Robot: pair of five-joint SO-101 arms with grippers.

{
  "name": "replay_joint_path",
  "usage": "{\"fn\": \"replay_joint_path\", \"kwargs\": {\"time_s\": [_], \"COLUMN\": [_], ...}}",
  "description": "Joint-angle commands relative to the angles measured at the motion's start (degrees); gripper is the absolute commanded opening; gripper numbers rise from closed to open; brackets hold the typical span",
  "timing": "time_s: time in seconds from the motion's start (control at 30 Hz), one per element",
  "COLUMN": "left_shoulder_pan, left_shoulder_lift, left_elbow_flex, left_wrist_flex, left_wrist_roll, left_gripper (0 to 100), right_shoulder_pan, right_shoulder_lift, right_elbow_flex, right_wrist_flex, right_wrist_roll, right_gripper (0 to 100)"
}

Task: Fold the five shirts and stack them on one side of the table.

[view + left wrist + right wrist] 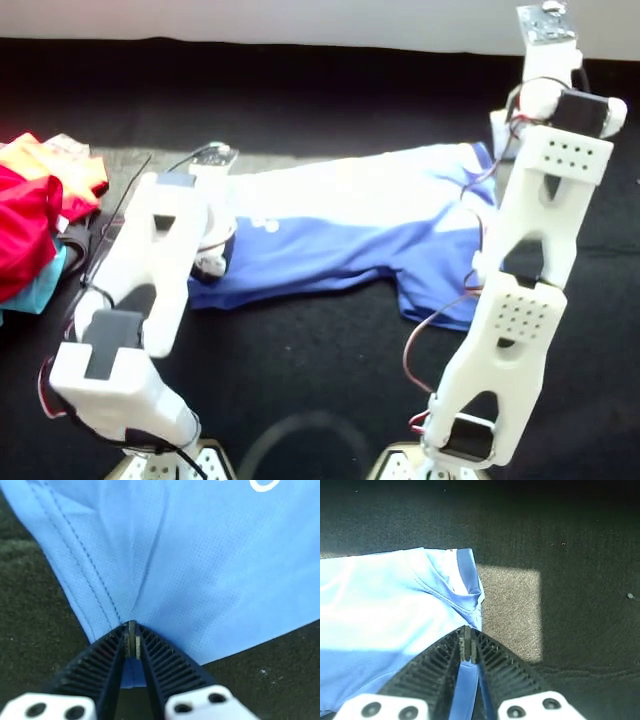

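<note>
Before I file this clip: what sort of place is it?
Probably a robot lab bench: black cloth table, light blue mesh shirt pinched by left end effector, red-orange garment heap.

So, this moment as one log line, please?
left jaws: shut on blue shirt | right jaws: shut, empty | clothes heap: beside left arm

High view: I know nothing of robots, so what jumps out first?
A blue shirt lies stretched across the middle of the dark table. The left gripper is shut on an edge of it, and the right gripper is shut on nothing, above the opposite end. A heap of red and orange shirts sits off to the left arm's side.
</note>
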Motion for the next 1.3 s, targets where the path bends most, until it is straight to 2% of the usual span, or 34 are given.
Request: {"fn": "replay_joint_path", "kwargs": {"time_s": [0.0,0.13,0.2,0.37,0.5,0.6,0.67,0.83,1.03,1.27], "left_shoulder_pan": [0.5,0.5,0.3,-0.3,-0.4,-0.1,-0.2,-0.7,-4.5,-6.4], "left_shoulder_lift": [-8.0,-15.6,-18.0,-18.9,-19.4,-19.3,-18.7,-17.2,-10.5,-5.1], "left_elbow_flex": [3.4,9.7,13.1,16.7,15.3,13.4,13.7,18.9,19.2,15.6], "left_wrist_flex": [2.0,0.9,-2.8,-11.0,-9.1,-4.9,-5.2,-12.8,-22.0,-20.9], "left_wrist_roll": [-0.1,-3.2,-5.3,-5.3,-1.8,-1.4,-1.4,-1.8,-7.2,-7.8], "left_gripper": [1,1,1,1,1,1,1,1,1,1], "right_shoulder_pan": [1.5,1.2,0.5,-1.1,-2.1,-2.9,-3.7,-5.1,-3.6,0.9], "right_shoulder_lift": [-1.1,-1.1,-1.5,-7.6,-16.0,-23.1,-27.2,-32.6,-33.5,-33.6], "right_elbow_flex": [-2.4,-1.9,-1.9,1.6,12.6,23.5,30.9,43.9,53.2,65.6], "right_wrist_flex": [0.9,1.0,1.0,1.0,0.9,0.8,0.7,0.6,0.2,-8.8], "right_wrist_roll": [-0.4,-0.4,-1.2,-3.6,-3.6,-3.6,-3.5,-3.5,-1.1,4.7], "right_gripper": [0.8,0.8,0.8,0.8,0.8,0.8,0.8,0.8,0.8,0.8]}}
